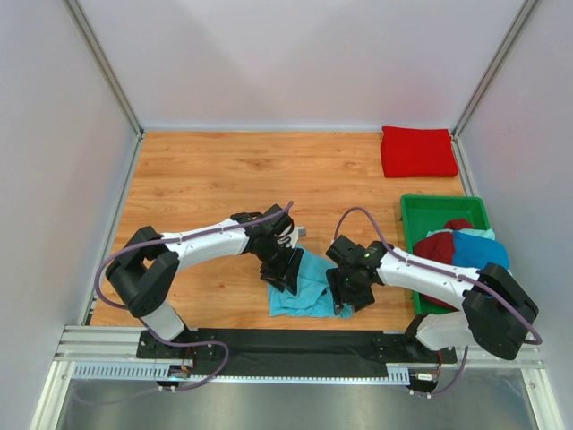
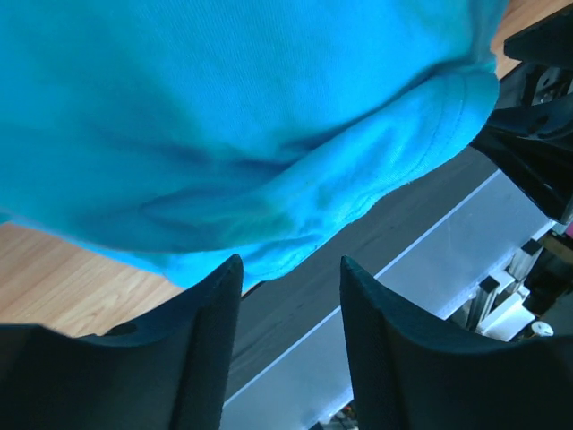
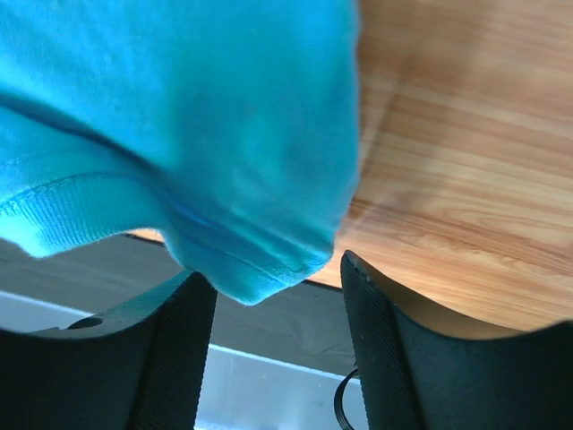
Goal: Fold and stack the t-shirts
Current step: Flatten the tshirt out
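Observation:
A light turquoise t-shirt (image 1: 309,287) lies crumpled on the wooden table near the front edge, between both grippers. My left gripper (image 1: 285,269) is open at its left side. In the left wrist view the shirt (image 2: 251,116) fills the frame just beyond the spread fingertips of the gripper (image 2: 289,262). My right gripper (image 1: 345,294) is open at the shirt's right side. In the right wrist view a hemmed corner of the shirt (image 3: 242,260) hangs between the open jaws of the gripper (image 3: 273,269), not clamped. A bright red t-shirt (image 1: 418,150) lies folded at the back right.
A green tray (image 1: 407,224) at the right holds a dark red shirt (image 1: 439,246) and a deeper blue shirt (image 1: 479,253). A black mat (image 1: 295,345) and a metal rail run along the front edge. White walls enclose the table.

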Robot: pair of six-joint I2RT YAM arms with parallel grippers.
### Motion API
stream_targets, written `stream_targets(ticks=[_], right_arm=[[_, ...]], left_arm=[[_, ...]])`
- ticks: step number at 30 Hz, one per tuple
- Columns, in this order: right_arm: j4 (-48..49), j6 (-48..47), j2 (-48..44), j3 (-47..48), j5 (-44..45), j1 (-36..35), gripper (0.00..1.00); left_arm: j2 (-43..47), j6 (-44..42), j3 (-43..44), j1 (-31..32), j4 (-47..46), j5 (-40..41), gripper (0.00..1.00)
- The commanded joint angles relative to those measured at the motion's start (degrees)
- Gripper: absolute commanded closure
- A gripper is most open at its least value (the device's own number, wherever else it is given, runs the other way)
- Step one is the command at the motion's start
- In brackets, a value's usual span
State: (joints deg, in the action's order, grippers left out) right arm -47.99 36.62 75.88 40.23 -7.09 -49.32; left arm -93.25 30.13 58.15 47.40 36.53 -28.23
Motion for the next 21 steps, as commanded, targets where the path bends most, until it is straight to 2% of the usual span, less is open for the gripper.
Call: stream_targets(ticks=[1,3,8,12,13,16,17,18,20,21], right_arm=[[2.1,1.5,-0.7,0.6,4.3,-0.3,0.43],[2.1,1.4,-0.9,0.6,4.8,-0.3,0.45],[2.7,1.6,-1.0,-0.2,5.9,-0.3,0.51],[3.1,2.2,-1.2,-1.3,6.9,-0.3,0.55],[3.2,2.3,-1.3,-1.6,7.0,-0.3,0.57],[3.8,2.8,-1.9,-1.9,9.4,-0.3,0.66],[3.9,2.8,-1.9,-1.8,9.6,-0.4,0.7],[3.5,3.0,-1.9,-1.5,10.6,-0.3,0.81],[0.7,3.4,-2.4,1.1,12.2,-0.3,0.95],[-0.6,3.3,-3.8,2.9,13.7,-0.3,1.0]], left_arm=[[-1.6,-0.8,2.0,0.9,-2.0,-1.3,0.47],[-1.8,-0.6,1.8,1.9,-2.3,-1.0,0.5],[-4.7,-0.5,2.7,4.0,-2.3,0.1,0.45],[-7.0,-0.3,2.4,4.8,-2.7,3.3,0.46],[-7.7,-0.3,2.1,4.8,-2.8,3.8,0.49],[-7.4,-0.1,1.0,4.8,-3.9,7.1,0.76],[-6.9,-0.1,1.1,4.8,-3.6,8.1,0.92],[-6.4,-0.2,1.4,4.8,-2.9,10.4,1.0],[-3.4,-1.1,3.3,4.8,0.8,12.9,1.0],[-1.8,-1.6,4.3,4.8,2.5,15.9,1.0]])
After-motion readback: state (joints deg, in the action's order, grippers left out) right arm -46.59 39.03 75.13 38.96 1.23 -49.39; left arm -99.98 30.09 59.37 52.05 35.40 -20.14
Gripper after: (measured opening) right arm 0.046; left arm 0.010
